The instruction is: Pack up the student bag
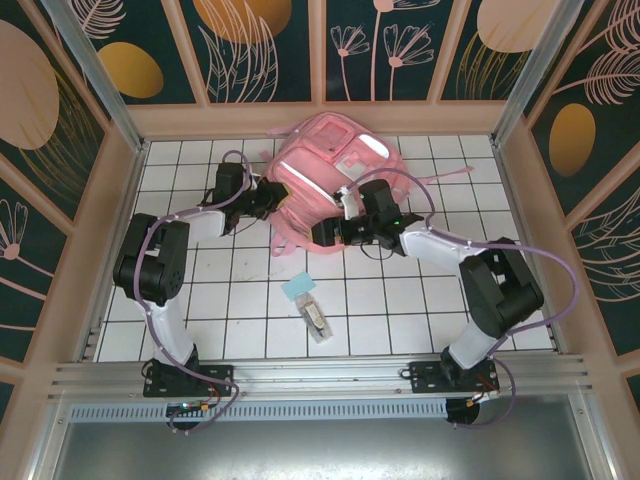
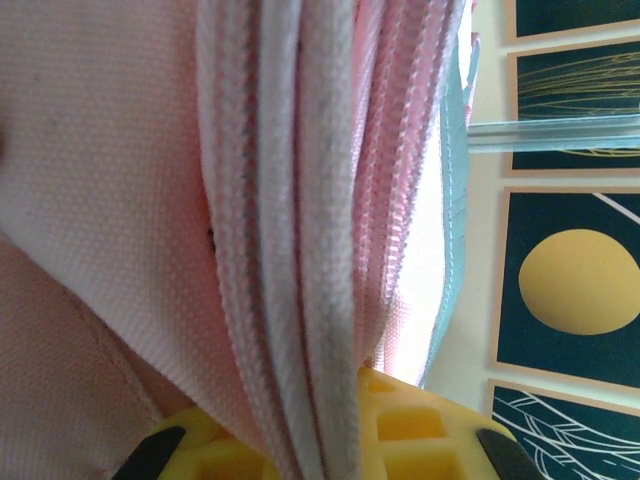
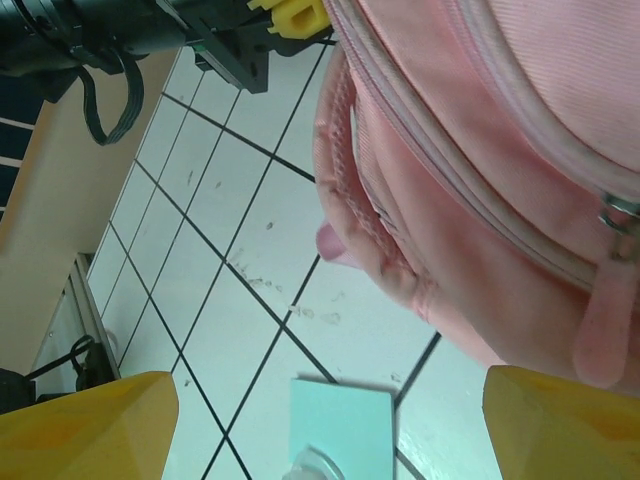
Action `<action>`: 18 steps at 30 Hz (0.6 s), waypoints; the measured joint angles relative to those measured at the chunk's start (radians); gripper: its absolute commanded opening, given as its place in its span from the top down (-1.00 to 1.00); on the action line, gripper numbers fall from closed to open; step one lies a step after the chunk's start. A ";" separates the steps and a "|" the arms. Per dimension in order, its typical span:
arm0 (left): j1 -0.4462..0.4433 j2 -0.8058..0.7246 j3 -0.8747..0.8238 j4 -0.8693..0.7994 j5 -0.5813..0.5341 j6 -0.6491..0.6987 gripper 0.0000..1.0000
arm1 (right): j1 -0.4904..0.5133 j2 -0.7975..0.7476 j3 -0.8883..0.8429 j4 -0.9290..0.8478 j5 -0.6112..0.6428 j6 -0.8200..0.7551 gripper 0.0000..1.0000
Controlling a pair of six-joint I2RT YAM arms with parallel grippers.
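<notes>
White tiles with dark grid lines cover the table (image 1: 230, 300), walled by wood-framed panels of dark teal leaf prints. At the far middle lies the backpack (image 1: 325, 170), the biggest thing there. It is pink fabric with a glossy front pocket catching the light, a white stripe, and pink straps trailing onto the tiles. A zip with a pink pull (image 3: 600, 340) runs along its side; what is inside cannot be told. The left claw (image 1: 283, 197) is at the backpack's left edge, pinched narrow on its zip seam, fabric running between the yellow fingers (image 2: 410, 425). The right claw (image 1: 322, 237) hovers spread wide at the backpack's near edge, holding nothing. Nearer the arms, 2 small things lie on bare tile: a pale blue card (image 1: 298, 288) and a clear packet (image 1: 316, 322).
</notes>
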 measured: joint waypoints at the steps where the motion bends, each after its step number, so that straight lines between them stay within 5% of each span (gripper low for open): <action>1: 0.000 0.002 0.011 -0.018 -0.004 0.010 0.34 | -0.013 -0.014 -0.005 -0.008 0.007 0.000 -0.59; 3: 0.000 0.002 0.034 -0.062 -0.021 0.048 0.04 | -0.049 -0.042 -0.016 -0.021 0.035 -0.001 -0.59; 7: 0.000 -0.014 0.080 -0.209 -0.098 0.163 -0.17 | -0.122 -0.103 -0.032 -0.050 0.152 0.001 -0.59; 18: -0.012 -0.234 0.084 -0.566 -0.388 0.382 -0.25 | -0.239 -0.006 -0.029 -0.028 0.480 0.129 -0.33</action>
